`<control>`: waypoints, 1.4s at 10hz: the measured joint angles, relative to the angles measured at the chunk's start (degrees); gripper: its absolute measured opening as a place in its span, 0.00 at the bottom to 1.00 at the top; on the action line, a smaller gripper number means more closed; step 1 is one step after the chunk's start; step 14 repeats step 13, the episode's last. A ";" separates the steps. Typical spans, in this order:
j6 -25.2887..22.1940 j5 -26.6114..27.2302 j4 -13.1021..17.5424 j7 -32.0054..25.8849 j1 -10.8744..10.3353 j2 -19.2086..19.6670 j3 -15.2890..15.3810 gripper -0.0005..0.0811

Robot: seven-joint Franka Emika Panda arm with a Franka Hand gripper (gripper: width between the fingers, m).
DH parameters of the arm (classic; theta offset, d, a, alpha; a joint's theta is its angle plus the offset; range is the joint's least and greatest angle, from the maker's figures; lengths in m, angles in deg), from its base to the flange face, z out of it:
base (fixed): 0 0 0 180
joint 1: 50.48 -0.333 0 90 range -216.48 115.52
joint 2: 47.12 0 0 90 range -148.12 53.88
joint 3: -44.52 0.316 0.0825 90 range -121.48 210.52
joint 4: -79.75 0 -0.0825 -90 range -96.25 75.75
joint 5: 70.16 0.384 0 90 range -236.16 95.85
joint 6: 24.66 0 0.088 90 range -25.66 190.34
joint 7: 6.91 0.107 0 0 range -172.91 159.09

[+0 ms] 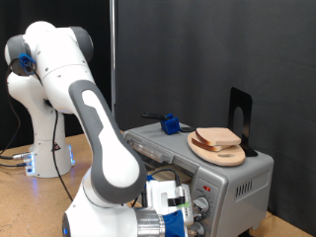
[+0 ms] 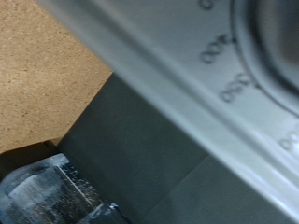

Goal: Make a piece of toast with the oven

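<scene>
Dark backdrop; toast (image 1: pixel 218 139) atop oven (image 1: pixel 237 182) (end effector (image 1: pixel 176 200) at knobs, grip unclear).

Arm: white Panda arm (image 1: pixel 94 118) rises from its base at the exterior view's left, bends at a high shoulder joint, then slopes down towards the exterior view's bottom centre. Wrist sits low at the frame's bottom edge. Pincer (image 1: pixel 183 202) points towards the exterior view's right. Finger spacing not discernible in either view.
</scene>
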 joint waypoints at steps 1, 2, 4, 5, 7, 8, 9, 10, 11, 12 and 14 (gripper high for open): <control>0.66 0.00 -0.14 0.30 0.01 0.12 -0.05 0.54; 1.00 0.00 -0.49 0.53 0.07 0.14 -0.16 0.54; 0.25 -0.13 -1.43 1.76 0.52 -0.07 -0.23 0.76; -0.77 -0.21 -2.27 2.84 0.79 -0.54 -0.25 0.94; -3.02 -0.28 -5.27 5.23 1.74 -2.48 -0.30 0.98; -4.12 -0.53 -7.35 6.81 2.52 -4.07 -0.44 0.99; -5.02 -0.93 -9.40 7.90 3.20 -5.75 -0.71 0.99; -5.34 -1.27 -11.44 8.54 3.78 -7.46 -0.99 1.00; -5.36 -1.31 -13.51 8.73 4.24 -9.22 -1.28 1.00; -5.00 -1.27 -15.57 8.79 4.52 -10.99 -1.69 1.00; -3.75 -1.02 -17.53 8.79 4.67 -12.70 -2.05 1.00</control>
